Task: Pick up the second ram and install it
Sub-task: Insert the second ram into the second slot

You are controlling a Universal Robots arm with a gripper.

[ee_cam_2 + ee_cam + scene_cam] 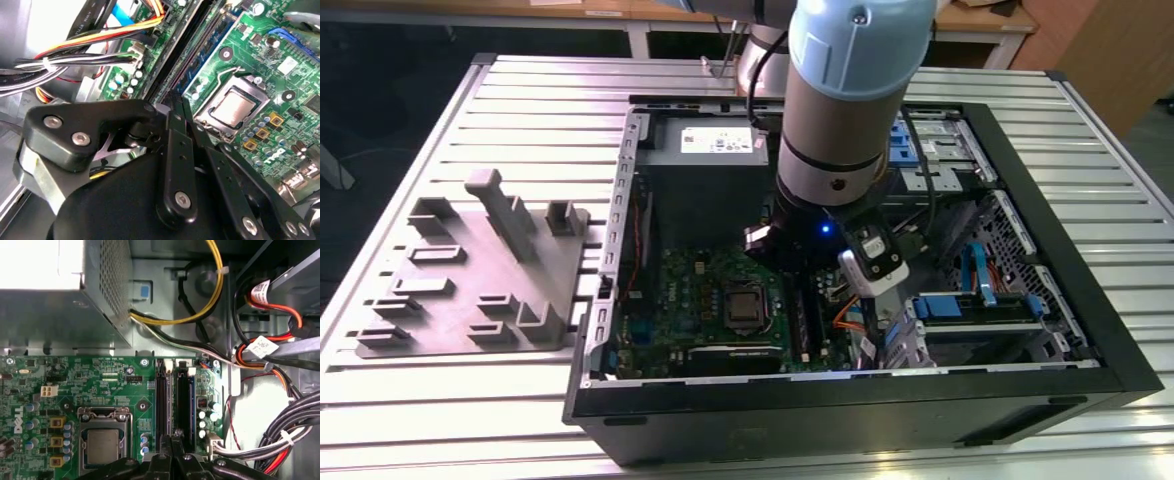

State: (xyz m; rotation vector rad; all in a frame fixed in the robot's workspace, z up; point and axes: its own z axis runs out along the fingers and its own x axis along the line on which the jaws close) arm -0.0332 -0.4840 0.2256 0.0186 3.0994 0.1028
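The arm [851,90] reached straight down into the open computer case [1110,335], which lay on its side on a slatted metal table [400,430] in the middle of the exterior view. A grey moulded fixture [480,270] sat well apart at the exterior view's left. In both wrist views the gripper [172,436] hung just above the green motherboard [100,377], with its tips over the two long black memory slots [161,400]. These slots ran beside the processor socket [102,446]. Its black fingers [176,125] were drawn together, the tips all but meeting. Whether a stick was pinched between them could not be told. The second ram could not be made out apart from the dark slots, so it was unclear whether it sat in a slot or in the grip. The metal power supply [50,315] stood near the far end of the slots, and bundled cables [295,425] lay beside the board.
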